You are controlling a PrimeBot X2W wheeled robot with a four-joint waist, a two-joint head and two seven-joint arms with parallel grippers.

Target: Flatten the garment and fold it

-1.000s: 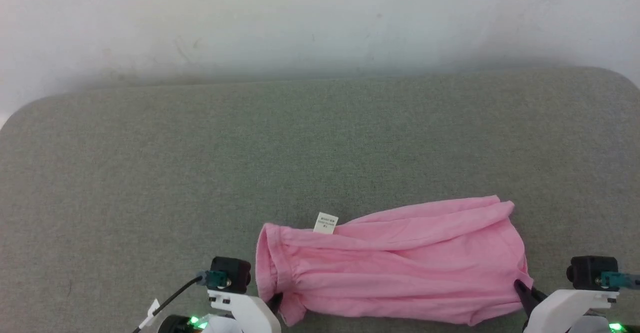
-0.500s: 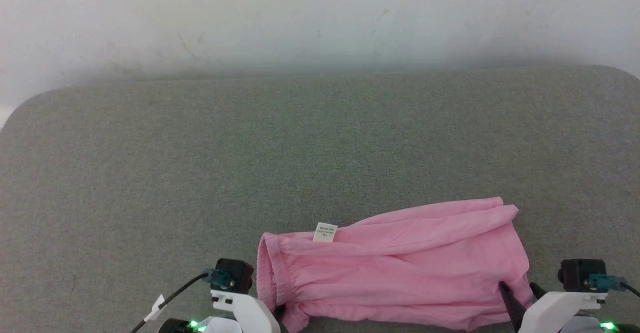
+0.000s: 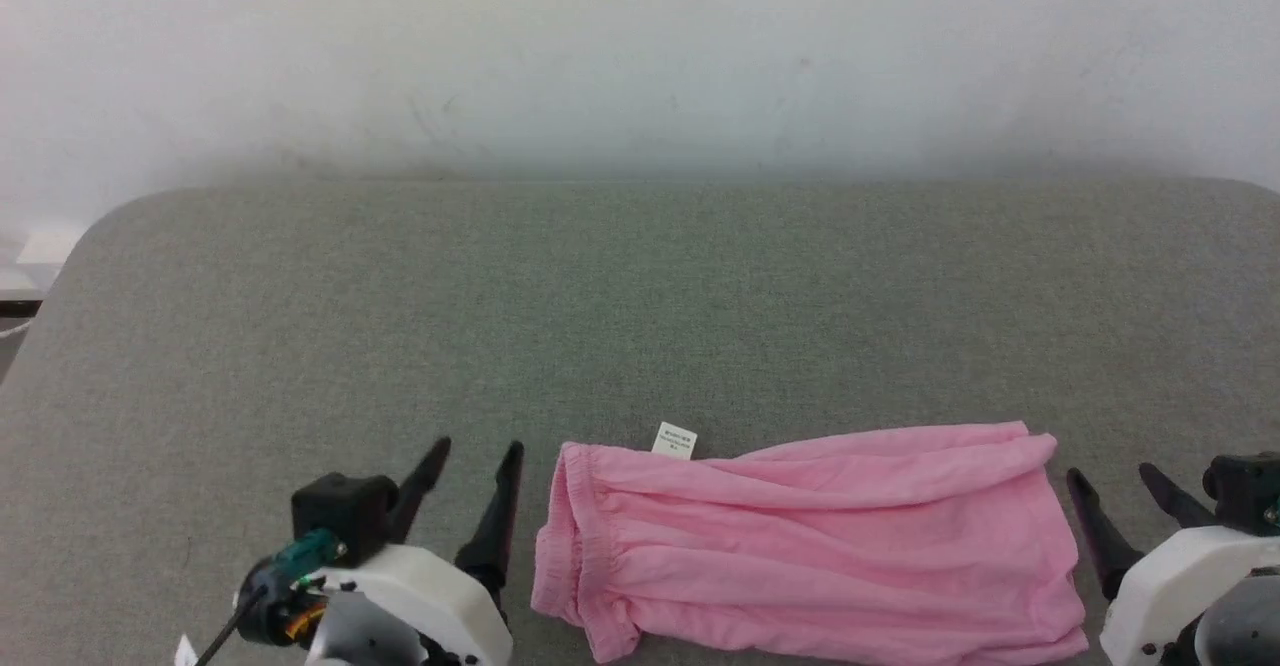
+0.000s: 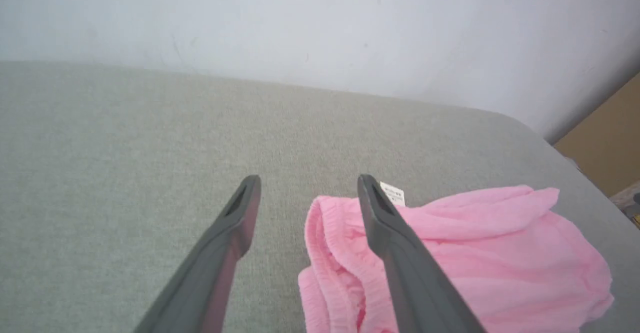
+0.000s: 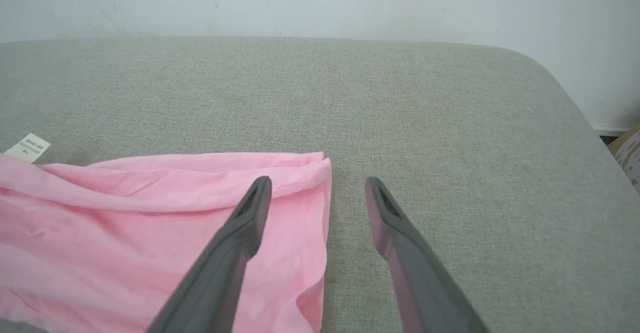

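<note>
Garment (image 3: 810,556) lies as a long, wrinkled, doubled-over band on the near part of the grey padded table (image 3: 640,296), with the white label (image 3: 675,440) poking out at its far edge. Left gripper (image 3: 478,446) sits just beside its left end and right gripper (image 3: 1112,474) just beside its right end, both with fingers spread wide and holding nothing. Judged: lengthwise fold is down, crosswise fold pending; the next move needs a fresh pinch through all layers at one short end, carried over to the other.

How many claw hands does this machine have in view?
2, both open: the left gripper left of the garment, the right gripper right of it.
</note>
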